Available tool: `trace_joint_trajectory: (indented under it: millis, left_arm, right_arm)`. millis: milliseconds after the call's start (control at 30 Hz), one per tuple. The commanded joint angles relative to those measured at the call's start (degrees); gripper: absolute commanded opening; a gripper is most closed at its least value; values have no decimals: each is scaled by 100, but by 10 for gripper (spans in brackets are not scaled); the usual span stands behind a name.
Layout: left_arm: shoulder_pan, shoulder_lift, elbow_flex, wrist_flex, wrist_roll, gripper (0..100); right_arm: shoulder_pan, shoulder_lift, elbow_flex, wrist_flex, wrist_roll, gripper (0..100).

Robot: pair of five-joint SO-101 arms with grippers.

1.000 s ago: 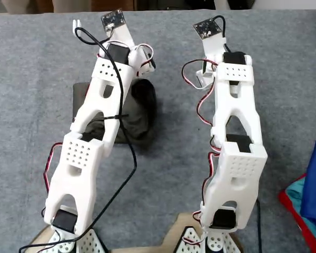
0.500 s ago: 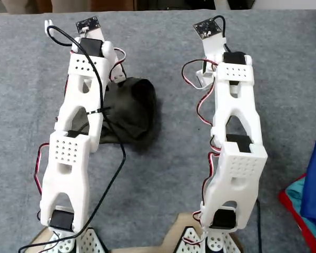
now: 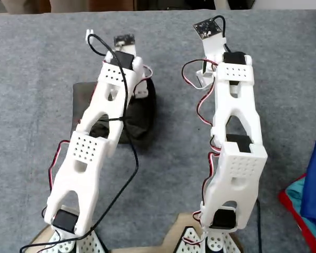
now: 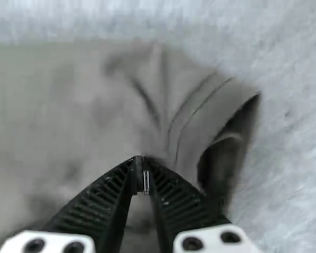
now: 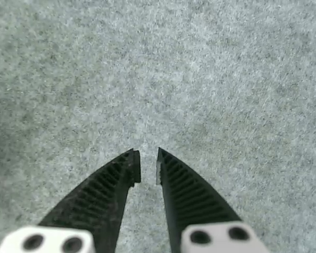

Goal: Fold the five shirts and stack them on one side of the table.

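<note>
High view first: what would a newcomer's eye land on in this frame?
The white left arm lies across a dark, bunched shirt on the grey table. The left gripper has its fingers shut over that shirt, while the right gripper hangs with fingers narrowly parted over bare felt. A bright blue, red and teal clothes heap sits at the table's right edge.

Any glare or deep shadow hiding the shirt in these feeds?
High view: even light, no glare; the left arm covers part of the shirt. Left wrist view: dark shadow inside the shirt's fold. Right wrist view: table evenly lit, no glare.
</note>
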Motion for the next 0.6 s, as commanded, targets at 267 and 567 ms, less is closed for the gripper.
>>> trace_joint_trajectory:
  millis: [267, 567]
  left_arm:
    - [308, 796, -809, -1336, -18, 20]
    - [501, 1015, -809, -1952, -18, 20]
  right_arm:
    - [48, -154, 4, -123, -26, 73]
    - [57, -145, 4, -123, -18, 73]
